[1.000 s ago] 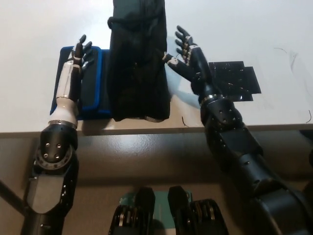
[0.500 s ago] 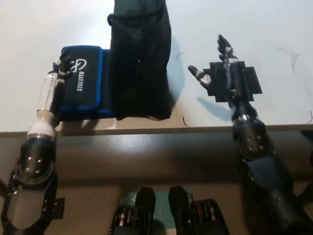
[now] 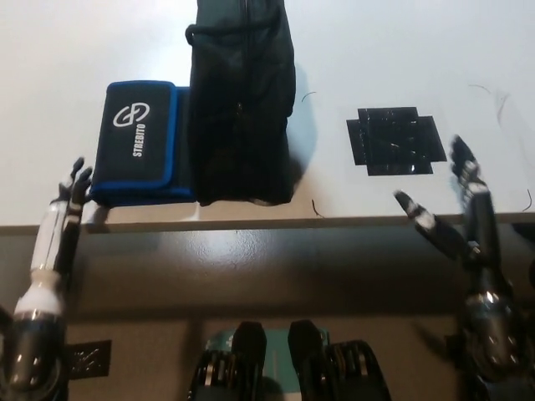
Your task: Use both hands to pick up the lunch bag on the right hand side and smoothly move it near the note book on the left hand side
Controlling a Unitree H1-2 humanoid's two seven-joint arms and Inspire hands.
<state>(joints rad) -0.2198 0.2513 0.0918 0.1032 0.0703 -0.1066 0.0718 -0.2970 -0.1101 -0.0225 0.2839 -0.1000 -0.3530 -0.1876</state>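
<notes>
Black fabric lunch bag (image 3: 241, 100) stands at the upper middle of the frame on the white table (image 3: 401, 50), touching the blue-edged notebook (image 3: 138, 142) at its left. At lower left the white left hand (image 3: 71, 190) is empty, fingers spread. At lower right the black right hand (image 3: 456, 205) is likewise spread and empty, below a black tape patch (image 3: 395, 139).

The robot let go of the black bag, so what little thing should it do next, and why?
Probably just lower both hands to rest. The lunch bag already sits on the table touching the blue-edged notebook. The left hand and right hand are open, apart from the bag, near the table's front edge.
</notes>
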